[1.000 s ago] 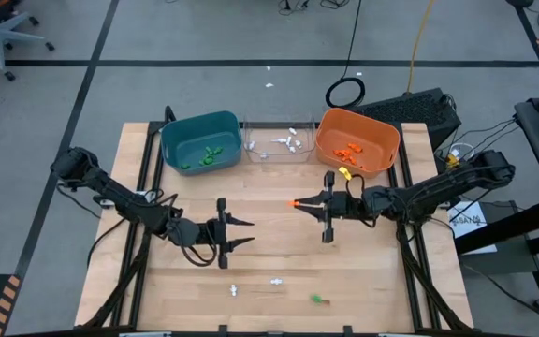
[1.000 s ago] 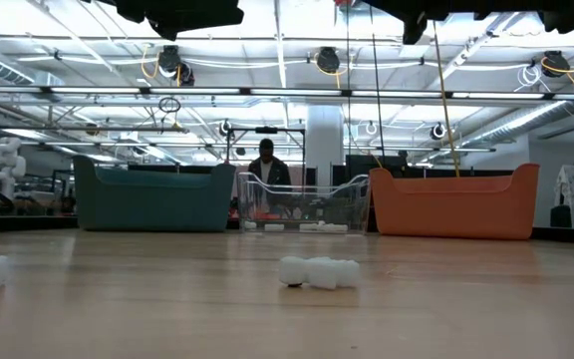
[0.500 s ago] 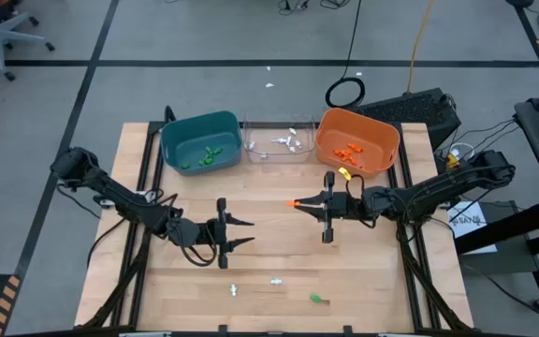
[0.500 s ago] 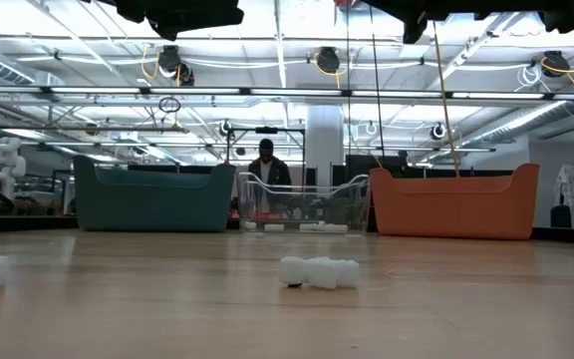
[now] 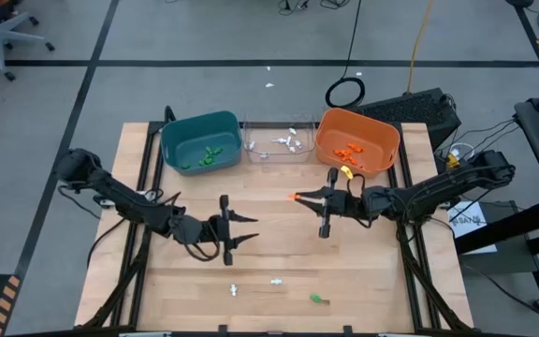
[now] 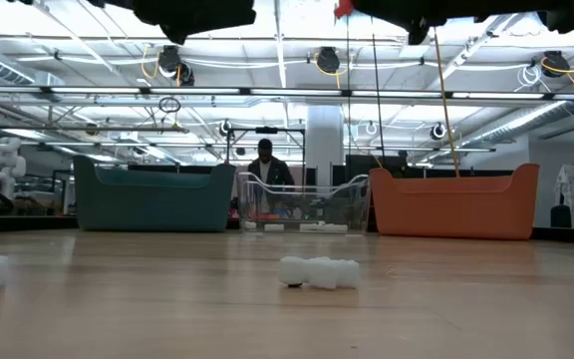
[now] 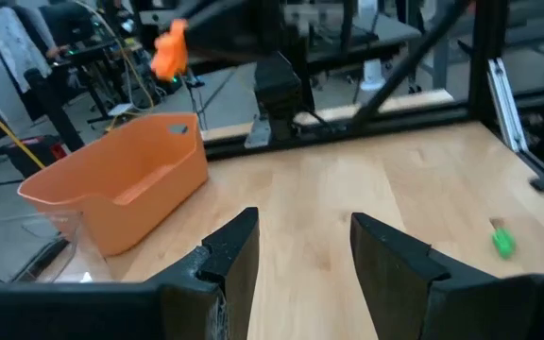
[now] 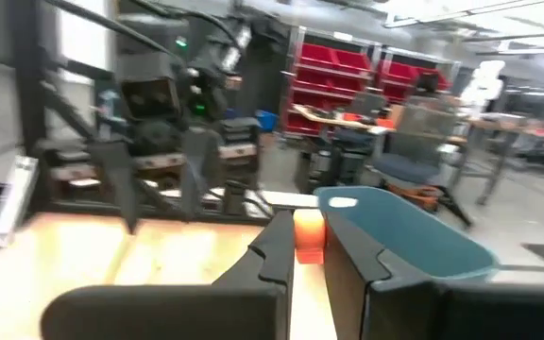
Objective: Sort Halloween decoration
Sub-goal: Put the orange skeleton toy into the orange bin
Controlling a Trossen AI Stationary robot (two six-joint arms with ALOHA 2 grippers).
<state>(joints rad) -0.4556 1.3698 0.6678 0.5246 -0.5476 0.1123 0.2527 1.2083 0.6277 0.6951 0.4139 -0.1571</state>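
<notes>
**Orange trinket pinched above mid-desk, three loose pieces near the front edge**

While your right end effector (image 5: 295, 198) hangs over the middle of the desk (image 5: 391, 281), you can see it pinching a small orange trinket (image 5: 293, 197) at its fingertips; the right wrist view shows that same orange piece (image 8: 308, 233) pressed between the two dark fingers. It sits short of the orange bin (image 5: 357, 140), on the side towards the desk's centre, with the teal bin (image 5: 201, 140) and the clear bin (image 5: 279, 142) lined up beside it along the far edge.

Your left end effector (image 5: 250, 227) hovers left of centre with its fingers spread and nothing between them. Its tips point across the desk at the right end effector, well apart from it.

Look near the front edge for the loose pieces: a white trinket (image 5: 234, 289), a second white trinket (image 5: 276, 280) just to its right, and a green trinket (image 5: 317, 300) further right still. All three lie closer to the front edge than either end effector, touching neither. From the left wrist, the green piece (image 7: 502, 242) lies on the bare wood off to one side of the open fingers.

Green pieces (image 5: 204, 157) already lie in the teal bin, white pieces (image 5: 286, 142) in the clear one and orange pieces (image 5: 349, 152) in the orange one.
</notes>
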